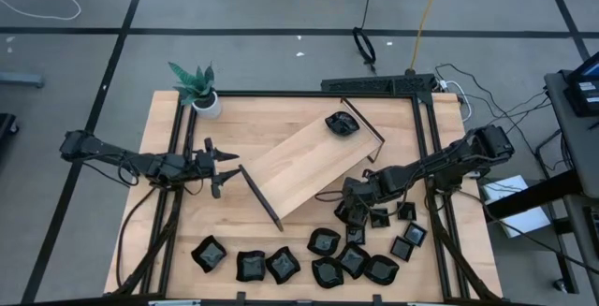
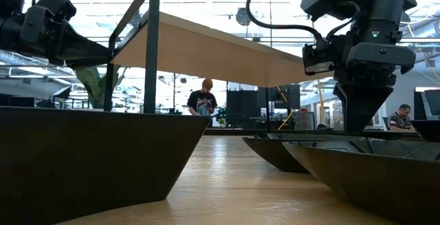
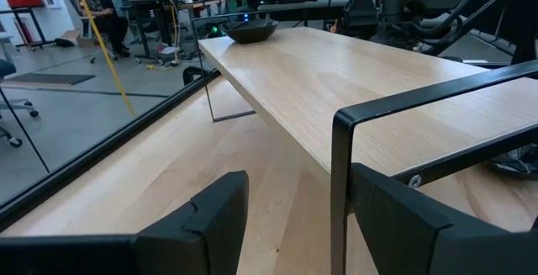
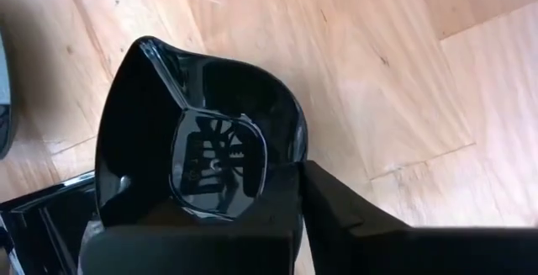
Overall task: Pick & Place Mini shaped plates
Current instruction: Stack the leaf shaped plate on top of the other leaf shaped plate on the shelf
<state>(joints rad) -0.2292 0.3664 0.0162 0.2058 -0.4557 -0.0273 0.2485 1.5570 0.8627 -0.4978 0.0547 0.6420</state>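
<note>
Your right gripper (image 1: 351,205) is clenched on the rim of a wavy-edged black mini plate (image 4: 197,153) just beside the wooden tray's (image 1: 309,161) near edge, more plates clustered around it, one plate (image 1: 342,123) on the tray's far end, while your left gripper (image 1: 227,170) waits released at the tray's black end rail (image 3: 340,182).

The dish (image 4: 197,153) at the right gripper's (image 4: 294,224) matt fingertips is glossy black, mirror-smooth; beneath it the table (image 4: 361,65) is pale, grained wood.
</note>
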